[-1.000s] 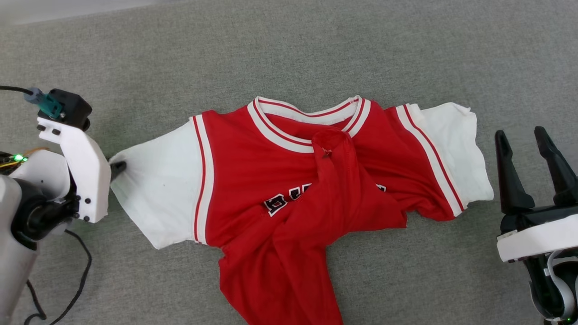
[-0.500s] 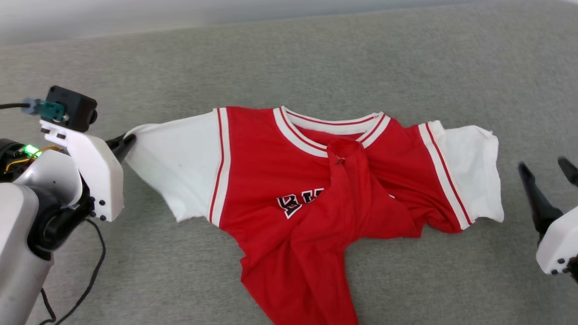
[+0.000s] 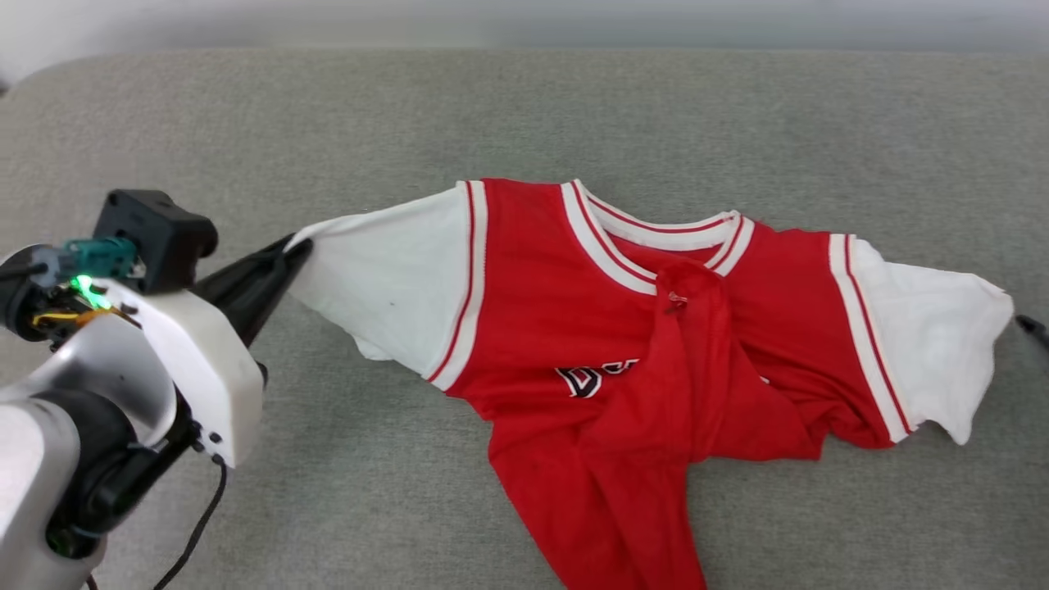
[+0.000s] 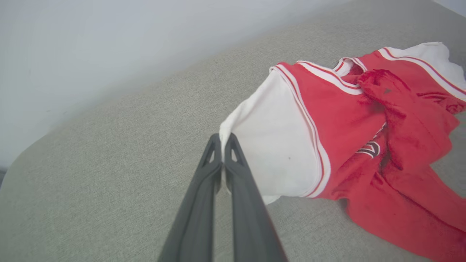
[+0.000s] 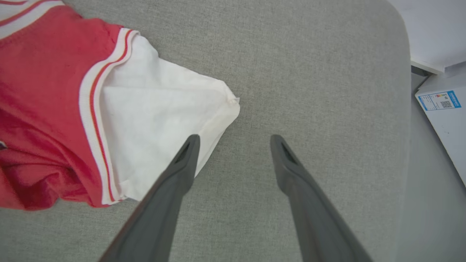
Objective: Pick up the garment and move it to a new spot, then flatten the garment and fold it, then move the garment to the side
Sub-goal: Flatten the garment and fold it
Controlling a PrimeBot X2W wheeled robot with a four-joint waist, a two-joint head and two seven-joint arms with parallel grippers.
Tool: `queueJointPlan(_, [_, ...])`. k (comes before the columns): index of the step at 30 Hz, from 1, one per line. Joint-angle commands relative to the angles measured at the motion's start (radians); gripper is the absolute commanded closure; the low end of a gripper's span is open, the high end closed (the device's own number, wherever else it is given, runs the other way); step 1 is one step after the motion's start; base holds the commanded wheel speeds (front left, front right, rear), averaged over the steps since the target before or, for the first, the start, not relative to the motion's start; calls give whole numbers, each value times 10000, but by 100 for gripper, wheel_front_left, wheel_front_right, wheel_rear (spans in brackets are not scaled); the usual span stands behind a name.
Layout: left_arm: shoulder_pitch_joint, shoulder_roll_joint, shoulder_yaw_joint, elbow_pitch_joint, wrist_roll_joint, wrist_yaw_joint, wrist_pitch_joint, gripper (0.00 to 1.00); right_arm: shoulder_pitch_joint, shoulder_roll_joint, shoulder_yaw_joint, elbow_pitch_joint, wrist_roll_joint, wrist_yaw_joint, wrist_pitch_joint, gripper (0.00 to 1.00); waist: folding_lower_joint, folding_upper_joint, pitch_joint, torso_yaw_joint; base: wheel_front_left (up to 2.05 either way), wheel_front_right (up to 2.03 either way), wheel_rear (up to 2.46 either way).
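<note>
Red with white sleeves, the garment [image 3: 557, 328] is spread crumpled on the grey fabric surface [image 3: 524, 106], its long axis running sleeve to sleeve between the two arms. The left pincer [image 4: 222, 140] is clamped on the tip of the nearer sleeve [image 4: 269, 145], which is raised and drawn taut. The right pincer [image 5: 235, 140] is held wide open and empty. The far sleeve [image 5: 160, 109] lies just ahead, toward the garment's side, so the right arm is judged nearer to it.

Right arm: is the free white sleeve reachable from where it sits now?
Probably yes. The right gripper is open, one of its fingers by the sleeve edge, with nothing between them but bare grey cushion.
</note>
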Motion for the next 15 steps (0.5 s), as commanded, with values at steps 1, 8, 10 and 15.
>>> queueJointPlan(1, [120, 24, -48, -265, 103, 26, -22, 100, -283, -117, 9, 295, 97, -7, 193, 0, 0, 0, 183, 262, 0, 0, 0])
queueJointPlan(8, [-14, -135, -362, -1253, 470, 87, -64, 100, -1352, -416, 88, 1931, -22, -7, 612, 0, 0, 0, 781, 832, 0, 0, 0])
queueJointPlan(10, [-115, -203, -463, -1417, 576, 53, -73, 100, -1485, -440, 101, 2326, 94, -7, 688, 0, 0, 0, 927, 1000, 0, 0, 0])
queueJointPlan(15, [-341, -501, -644, -1559, 769, -3, -351, 100, -1330, -623, 581, 2882, 388, -5, 727, 0, 0, 0, 1145, 1326, 0, 0, 0])
